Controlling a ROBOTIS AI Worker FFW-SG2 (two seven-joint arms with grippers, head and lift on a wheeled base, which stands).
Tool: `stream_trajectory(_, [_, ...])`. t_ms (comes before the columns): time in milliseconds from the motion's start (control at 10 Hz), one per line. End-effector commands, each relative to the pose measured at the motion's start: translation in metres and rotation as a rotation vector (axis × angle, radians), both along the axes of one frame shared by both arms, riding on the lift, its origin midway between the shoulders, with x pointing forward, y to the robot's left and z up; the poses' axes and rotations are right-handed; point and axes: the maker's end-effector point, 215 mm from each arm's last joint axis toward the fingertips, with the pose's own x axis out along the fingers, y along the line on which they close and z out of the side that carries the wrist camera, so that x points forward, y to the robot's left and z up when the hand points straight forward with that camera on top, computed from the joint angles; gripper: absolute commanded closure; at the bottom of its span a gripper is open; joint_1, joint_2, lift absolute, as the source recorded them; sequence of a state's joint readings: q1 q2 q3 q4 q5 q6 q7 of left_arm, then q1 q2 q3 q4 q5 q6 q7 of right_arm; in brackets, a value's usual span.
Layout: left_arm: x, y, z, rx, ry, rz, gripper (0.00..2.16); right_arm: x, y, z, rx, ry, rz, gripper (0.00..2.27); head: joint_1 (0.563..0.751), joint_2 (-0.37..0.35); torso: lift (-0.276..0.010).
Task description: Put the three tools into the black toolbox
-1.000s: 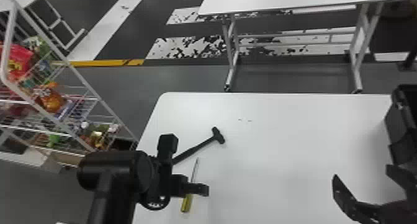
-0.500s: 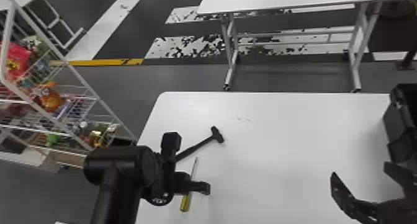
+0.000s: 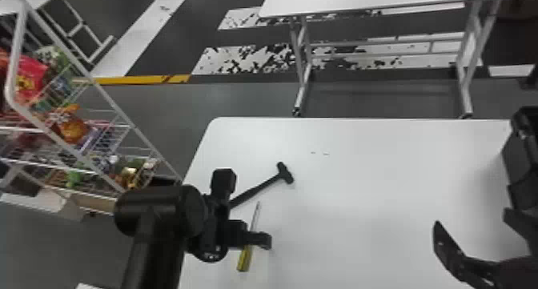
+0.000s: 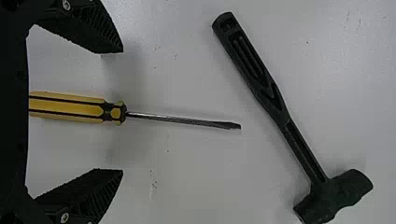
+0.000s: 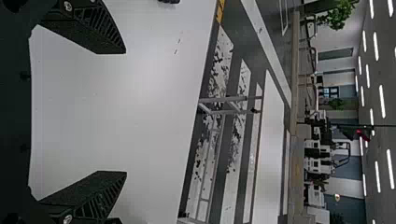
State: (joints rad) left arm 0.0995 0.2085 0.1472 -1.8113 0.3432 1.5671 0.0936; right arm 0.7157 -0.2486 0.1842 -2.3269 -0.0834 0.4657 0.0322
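Note:
In the head view my left gripper (image 3: pixel 262 240) is over the table's left part, above the yellow-handled screwdriver (image 3: pixel 243 260). From the left wrist, that gripper (image 4: pixel 122 111) is open, its fingers on either side of the screwdriver's handle (image 4: pixel 67 108) without touching it. A black hammer (image 3: pixel 260 187) lies beyond, its handle partly behind the gripper; the left wrist view has the whole handle and most of the hammer's head (image 4: pixel 334 196). My right gripper (image 3: pixel 471 220) hangs open near the black toolbox (image 3: pixel 520 160), cut off by the right edge. The right wrist view has this gripper (image 5: pixel 126 112) holding nothing.
The tools lie on a white table (image 3: pixel 360 188). Left of it stands a wire rack (image 3: pixel 108 124) with colourful packets. A second white table (image 3: pixel 380 0) stands farther back, across a strip of floor.
My left arm has shifted slightly to the right over the screwdriver, its wrist turning a little. The right gripper has moved only slightly. Both tools lie where they were.

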Motion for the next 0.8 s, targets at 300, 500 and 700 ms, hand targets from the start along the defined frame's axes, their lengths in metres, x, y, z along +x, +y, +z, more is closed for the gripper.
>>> stream_trajectory(300, [-0.008,-0.006,-0.010,-0.007,0.038,-0.003,0.15,0.000,-0.001,0.004,0.004,-0.011,-0.002,0.08,0.695,0.322,-0.051])
stream_trajectory(500, [-0.006,-0.011,-0.009,-0.022,0.033,-0.005,0.30,0.000,-0.001,0.006,0.007,-0.016,-0.003,0.08,0.695,0.314,-0.051])
stream_trajectory(700, [-0.004,-0.012,-0.008,-0.024,0.030,-0.007,1.39,0.000,-0.001,0.006,0.008,-0.016,-0.004,0.08,0.695,0.304,-0.051])
